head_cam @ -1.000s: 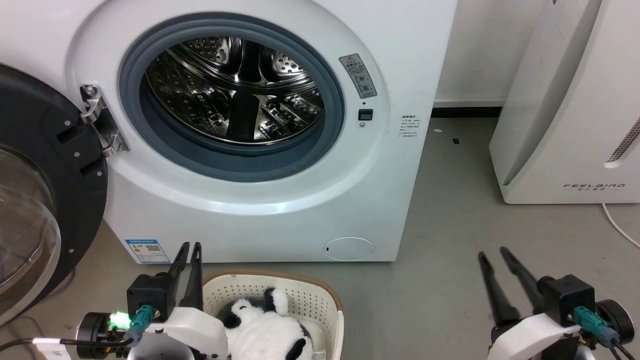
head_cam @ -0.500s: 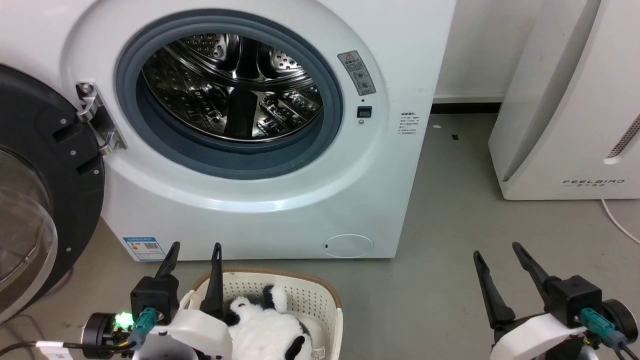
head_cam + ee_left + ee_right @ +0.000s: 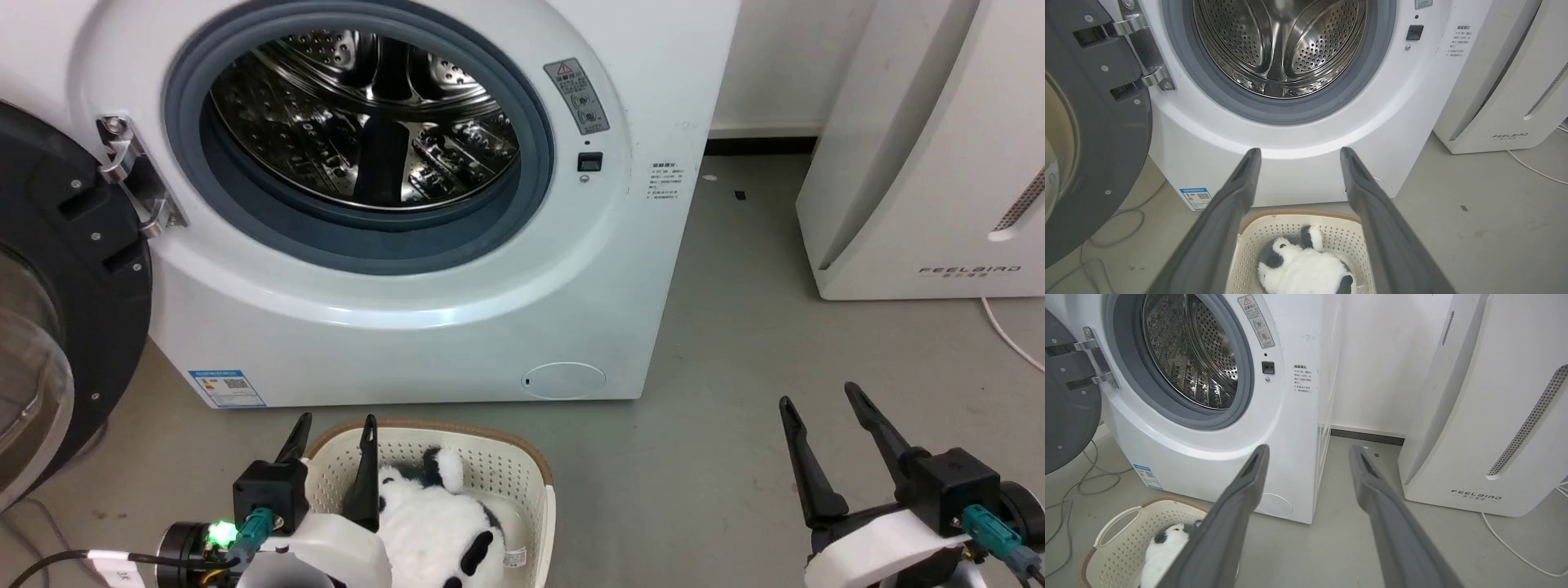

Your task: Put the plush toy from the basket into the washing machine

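Plush toy (image 3: pixel 441 523) lies in the basket (image 3: pixel 510 478), panda head toward the washing machine (image 3: pixel 392 327), filling most of the inside. It is not lifted yet. The basket sits on the floor (image 3: pixel 718 408), just in front of the machine's lower front panel, toward its left corner, probably so the carry to the porthole is short.

Left gripper (image 3: pixel 336 420) is spread and empty. It hangs over the basket's left end, with one finger over the left rim and the other over the inside, just beside the toy's head. In the left wrist view the toy sits low between the two fingers, which point past it at the washer front. So the fingers look lined up for the pick but are not yet down around the fur. No contact that I can see.

Right gripper (image 3: pixel 819 396) is also spread and holds nothing. It is parked well to the right over bare floor, likely to keep out of the left arm's path.

Door (image 3: pixel 73 269) is swung fully left on its hinge and the drum (image 3: pixel 359 122) looks empty, so the drop spot is ready.

FEELBIRD appliance (image 3: pixel 922 163) stands at the right, not involved.

Judged step: pre-grasp. Next, lower and close on the soft body, then lift clear of the rim. One risk is the basket dragging along.
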You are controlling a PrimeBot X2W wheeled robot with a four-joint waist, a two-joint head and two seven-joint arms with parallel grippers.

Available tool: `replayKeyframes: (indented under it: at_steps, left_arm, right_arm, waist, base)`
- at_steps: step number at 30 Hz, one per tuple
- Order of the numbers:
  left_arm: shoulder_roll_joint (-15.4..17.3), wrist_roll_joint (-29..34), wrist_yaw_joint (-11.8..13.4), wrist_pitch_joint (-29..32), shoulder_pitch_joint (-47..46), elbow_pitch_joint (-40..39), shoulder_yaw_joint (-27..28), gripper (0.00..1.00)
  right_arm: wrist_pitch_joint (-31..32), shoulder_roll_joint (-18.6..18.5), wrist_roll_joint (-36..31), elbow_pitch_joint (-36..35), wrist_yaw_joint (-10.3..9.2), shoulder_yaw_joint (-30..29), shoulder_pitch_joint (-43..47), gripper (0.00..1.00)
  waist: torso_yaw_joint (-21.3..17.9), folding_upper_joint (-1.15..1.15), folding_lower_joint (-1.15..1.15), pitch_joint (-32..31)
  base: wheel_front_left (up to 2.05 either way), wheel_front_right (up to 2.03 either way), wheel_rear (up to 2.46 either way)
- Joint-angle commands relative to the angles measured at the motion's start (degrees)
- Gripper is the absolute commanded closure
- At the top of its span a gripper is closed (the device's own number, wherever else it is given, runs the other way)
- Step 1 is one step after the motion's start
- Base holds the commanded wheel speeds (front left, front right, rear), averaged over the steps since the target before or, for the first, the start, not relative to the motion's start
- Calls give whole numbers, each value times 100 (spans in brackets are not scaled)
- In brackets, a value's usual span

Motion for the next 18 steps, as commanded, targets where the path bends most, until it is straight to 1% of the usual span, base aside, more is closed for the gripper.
replayKeyframes:
  at_steps: [1,18]
  left_arm:
    - [2,-47,2,-53,-104,89,-27,0]
    - [109,-205,-103,-19,-696,1173,-225,0]
  right_arm:
    - [-55,0,40,-64,-1,-3,-48,0]
    - [-258,-1,68,-188,-2,55,-209,0]
  waist:
    - [-18,0,0,52]
    - [-212,0,0,675]
  base:
    - [0,0,0]
    - [0,0,0]
